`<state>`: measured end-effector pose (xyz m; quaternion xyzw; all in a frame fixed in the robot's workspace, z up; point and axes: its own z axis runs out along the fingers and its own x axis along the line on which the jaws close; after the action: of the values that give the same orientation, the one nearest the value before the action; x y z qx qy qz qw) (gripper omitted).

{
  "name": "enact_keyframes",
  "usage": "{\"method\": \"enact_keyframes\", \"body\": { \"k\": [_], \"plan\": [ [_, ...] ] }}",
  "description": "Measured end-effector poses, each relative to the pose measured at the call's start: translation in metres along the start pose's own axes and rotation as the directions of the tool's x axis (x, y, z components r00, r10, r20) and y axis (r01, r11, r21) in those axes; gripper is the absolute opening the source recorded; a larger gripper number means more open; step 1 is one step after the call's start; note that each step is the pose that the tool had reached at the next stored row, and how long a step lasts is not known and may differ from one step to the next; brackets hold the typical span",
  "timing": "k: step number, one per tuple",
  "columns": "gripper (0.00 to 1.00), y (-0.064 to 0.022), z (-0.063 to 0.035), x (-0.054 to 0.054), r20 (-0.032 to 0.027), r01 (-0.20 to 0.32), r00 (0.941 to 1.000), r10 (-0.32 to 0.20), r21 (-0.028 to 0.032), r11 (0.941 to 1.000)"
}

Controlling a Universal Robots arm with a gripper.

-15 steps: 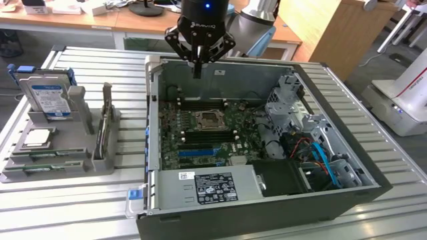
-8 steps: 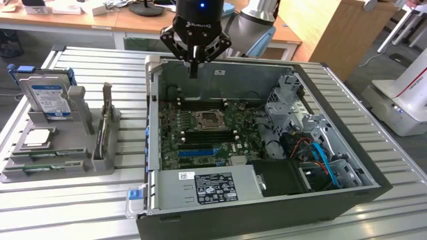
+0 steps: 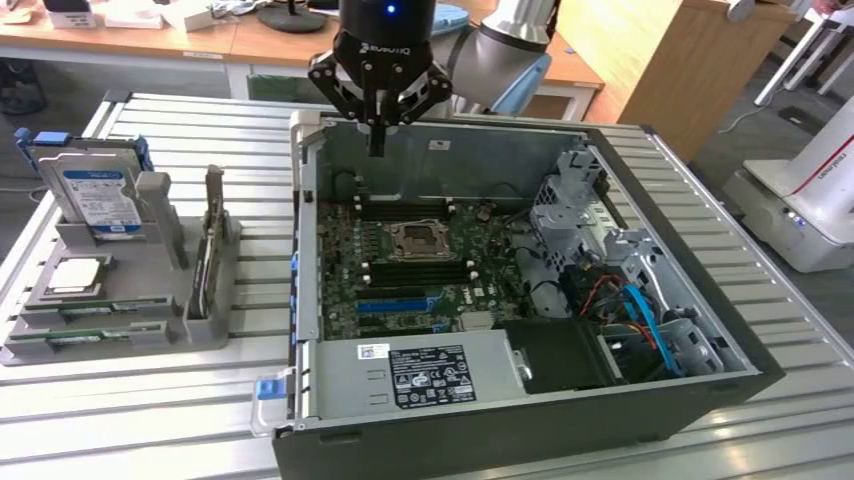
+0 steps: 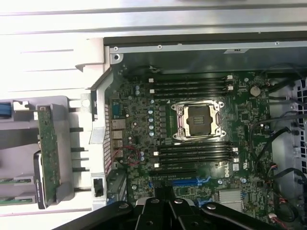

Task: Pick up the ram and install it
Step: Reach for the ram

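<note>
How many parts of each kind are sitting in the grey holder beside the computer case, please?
Drive: 1
Processor: 1
Ram: 2 (both lying flat)
Expansion card: 1 (on edge)
Total: 5
</note>
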<state>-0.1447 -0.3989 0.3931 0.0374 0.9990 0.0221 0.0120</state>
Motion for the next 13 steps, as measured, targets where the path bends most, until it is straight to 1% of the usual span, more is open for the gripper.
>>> {"method": "enact_keyframes", "body": {
  "k": [13],
  "plan": [
    [0.11,-0.0012,-0.0001,0.016,-0.0044,0.000,1.0000,0.000,0.0004,1.0000]
  ]
}}
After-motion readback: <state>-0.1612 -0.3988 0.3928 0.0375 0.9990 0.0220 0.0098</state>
